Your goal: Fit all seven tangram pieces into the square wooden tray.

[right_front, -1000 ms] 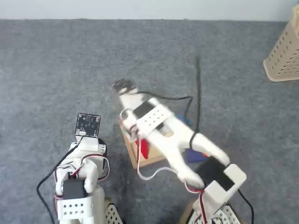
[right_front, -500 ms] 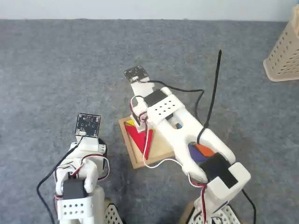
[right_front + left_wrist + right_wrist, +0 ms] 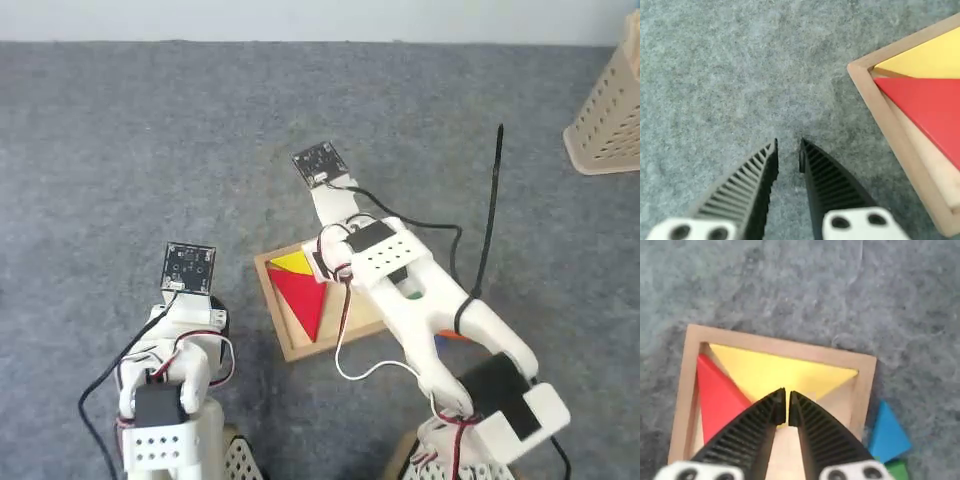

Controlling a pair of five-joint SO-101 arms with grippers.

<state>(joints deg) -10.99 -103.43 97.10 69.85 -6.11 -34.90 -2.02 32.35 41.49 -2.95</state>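
Tray: the square wooden tray (image 3: 272,305) lies on the grey bench (image 3: 150,130) in front of and between the two arms, nearer the right one.
Pieces placed: a yellow triangle (image 3: 780,372) lies flat along the tray's far side, and a red triangle (image 3: 715,392) lies beside it, short edges meeting. The rest of the tray floor is bare wood.
Pieces loose: a blue piece (image 3: 887,435) lies on the bench just right of the tray, with a green piece (image 3: 897,470) touching it on the near side. Parts of an orange piece and a blue-purple one show beside the right arm; any others are hidden under it.
Right end effector (image 3: 786,395): hangs over the yellow triangle, jaws all but closed and holding nothing.
Left end effector (image 3: 788,145): over bare bench just left of the tray's far left corner, jaws slightly apart with nothing between them.
Progress: I count two of seven seated, so most of the job seems to remain.
Handling: the pieces look thin, stiff and light, with smooth painted faces, probably wood. They should not bend or break, but may skid or tip if pinched off-centre.
Where to hold: lying flat, a piece offers only its thin edges. The safest grip is likely across two opposite edges near the middle, with the jaws straddling the piece and coming straight down.
Risk: a corner may catch on the tray rim or ride up on a seated piece.
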